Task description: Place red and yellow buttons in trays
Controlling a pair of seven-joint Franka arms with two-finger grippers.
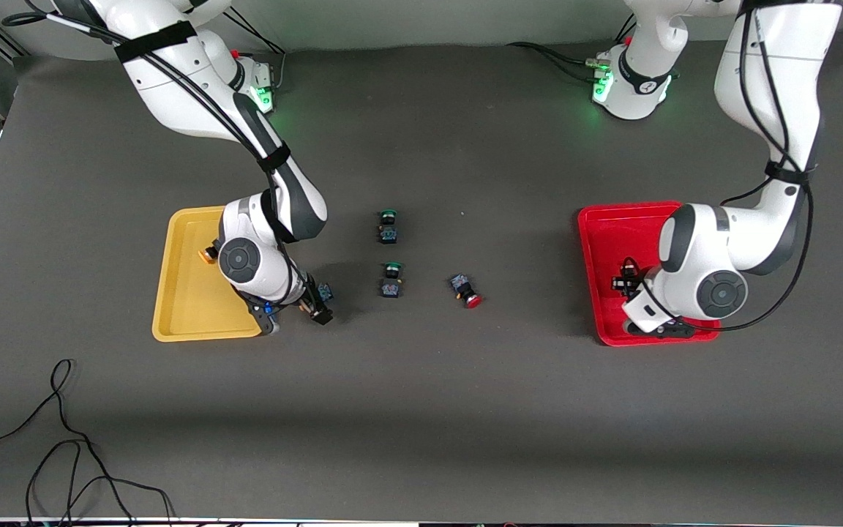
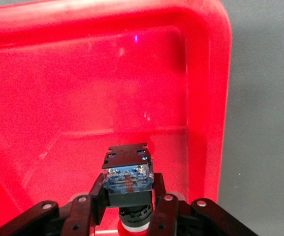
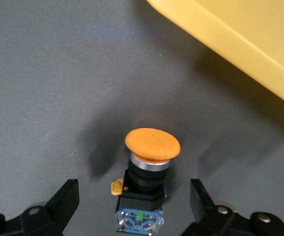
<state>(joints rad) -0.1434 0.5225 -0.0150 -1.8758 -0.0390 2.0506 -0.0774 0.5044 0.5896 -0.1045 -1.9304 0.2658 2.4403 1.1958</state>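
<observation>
1. Both arms (image 1: 195,95) have glossy white shells with dark grey joints.
2. Black cables (image 1: 773,110) run along them, held by black straps.
3. Green lights glow at the bases (image 1: 601,88).
4. Fingers (image 3: 63,201) are matte black with silver screws.

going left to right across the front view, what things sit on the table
yellow tray → right claw over a yellow button → two green buttons → red button → red tray, under the left claw
</observation>
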